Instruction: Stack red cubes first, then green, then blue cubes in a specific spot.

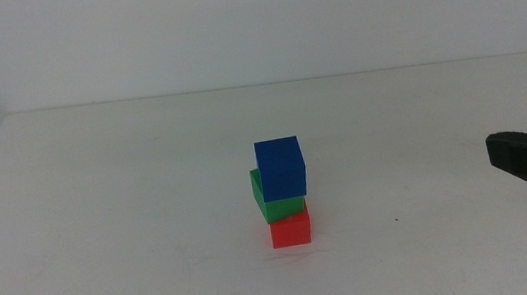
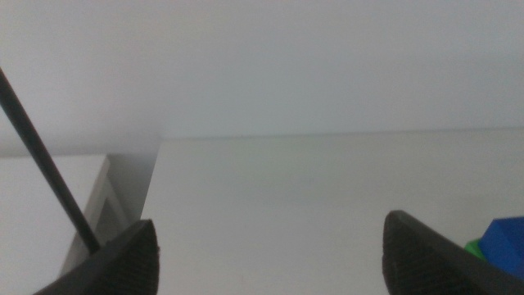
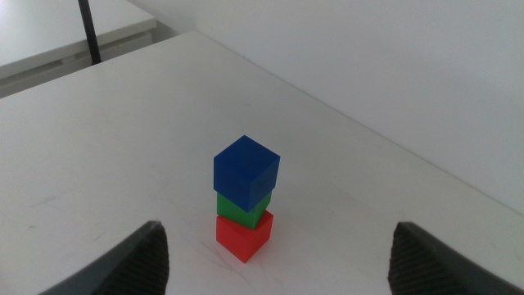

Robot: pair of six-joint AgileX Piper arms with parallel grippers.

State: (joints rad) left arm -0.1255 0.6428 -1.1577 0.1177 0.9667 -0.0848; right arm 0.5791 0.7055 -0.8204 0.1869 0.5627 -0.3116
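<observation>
Standing finished, blue on green on red, with right gripper at 3 o'clock and left gripper both wide open, empty; only retreat looks left.

The blue cube, at frame centre, shows plain matt faces with no gloss or marking, solid in look, the material not determinable. The green cube below it has the same matt, smooth finish. The red cube at the bottom is likewise matt and unmarked. The table is a smooth white surface with a dull, low sheen. At the right edge, the right gripper has dark matt jaws with a slightly grainy look.
</observation>
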